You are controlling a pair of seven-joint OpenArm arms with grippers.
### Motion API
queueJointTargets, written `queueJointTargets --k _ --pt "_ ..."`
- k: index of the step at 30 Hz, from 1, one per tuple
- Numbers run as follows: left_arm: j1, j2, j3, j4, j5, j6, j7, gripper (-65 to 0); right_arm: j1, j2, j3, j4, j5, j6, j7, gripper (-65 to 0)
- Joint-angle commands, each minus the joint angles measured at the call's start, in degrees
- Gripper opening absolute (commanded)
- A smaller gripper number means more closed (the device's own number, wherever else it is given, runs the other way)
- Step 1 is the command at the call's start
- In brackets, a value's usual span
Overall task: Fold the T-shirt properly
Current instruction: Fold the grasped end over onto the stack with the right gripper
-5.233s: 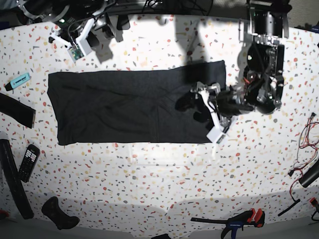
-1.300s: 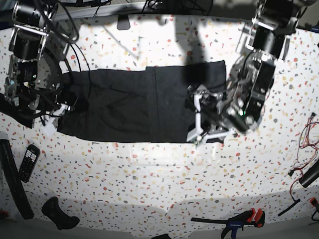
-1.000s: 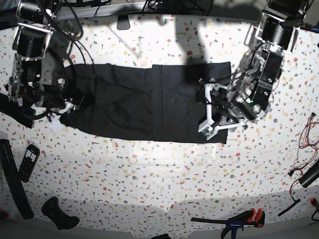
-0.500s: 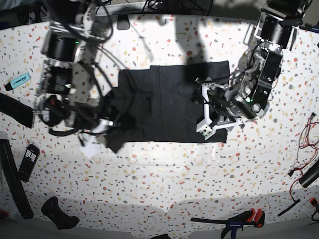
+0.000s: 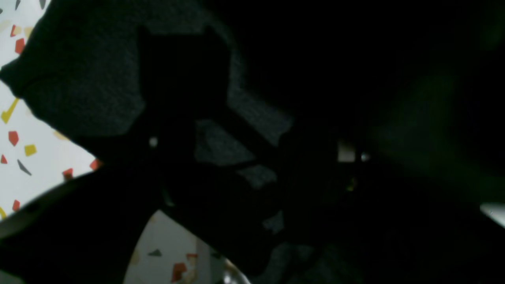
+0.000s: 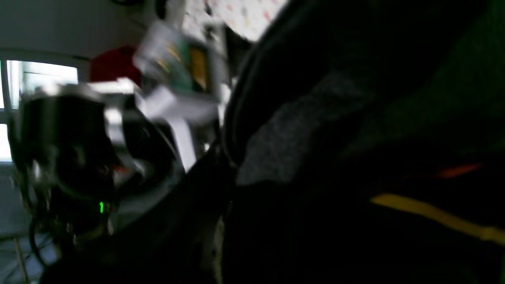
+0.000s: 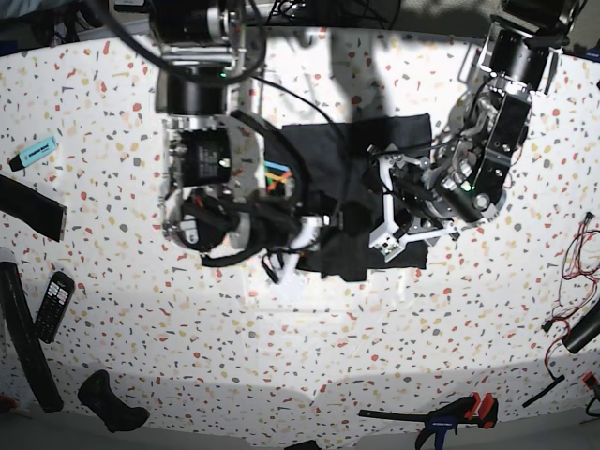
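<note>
The T-shirt [image 7: 347, 187] is lying bunched near the middle of the bench [image 7: 281, 356], toward its far edge, doubled over itself so that a patch of rainbow line print [image 7: 275, 178] is showing on the turned-up underside. Much of the cloth is hiding under the two arms, and its outline is hard to follow where black fabric is meeting black machinery.

The right gripper [image 7: 292, 246] is sitting over the near edge of the shirt with its jaws closed on a fold of the T-shirt; the right wrist view is blurring badly, giving dark grey cloth [image 6: 292, 134] and a yellow line of the print [image 6: 434, 215]. The left gripper [image 7: 386, 214] is hovering over the shirt's end nearest the bench's right edge with its black fingers [image 7: 384, 239] standing spread wide, and I cannot tell whether any cloth is between them. The left wrist view is almost wholly dark, showing only cloth [image 5: 86, 79] and a sliver of speckled bench top [image 5: 23, 150].

Around the shirt, well apart from it, a teal marker [image 7: 36, 151], a black strap [image 7: 30, 207], a remote [image 7: 53, 305] and a game controller [image 7: 111, 401] are lying along the left edge. A clamp [image 7: 450, 417] is lying at the near edge, and cables [image 7: 581, 258] are trailing at the right edge.
</note>
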Motion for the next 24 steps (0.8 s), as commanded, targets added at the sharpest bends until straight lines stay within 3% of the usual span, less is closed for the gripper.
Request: queueJointTargets --k 1,6,11,18,20,24 --pt "-1.1 -0.2 -0.1 0.9 -0.6 -0.1 -0.8 -22.2 1.4 -1.1 0.0 1.0 0.3 0.2 1.4 -65.0" --pt "-1.3 -0.2 -0.1 0.9 -2.8 -0.1 0.2 -22.2 1.4 -2.1 0.0 1.0 -4.6 0.2 2.3 -65.0" --pt "-5.3 -0.4 -0.1 0.9 -4.9 0.0 8.8 -22.2 1.4 -2.1 0.0 1.0 -5.1 0.2 2.5 -65.0" --pt "-12.4 -0.5 -0.1 1.0 -12.5 -0.1 15.3 -22.2 1.4 -2.1 0.0 1.0 -5.1 0.2 2.7 -65.0" --pt "-13.7 -0.6 -0.1 1.0 -10.8 -0.3 16.5 -22.2 1.4 -2.1 0.0 1.0 -5.1 0.2 2.7 -65.0" --pt "-16.1 -4.1 -0.1 1.0 1.6 0.2 15.5 -22.2 1.4 -2.1 0.0 1.0 -5.1 0.2 2.7 -65.0"
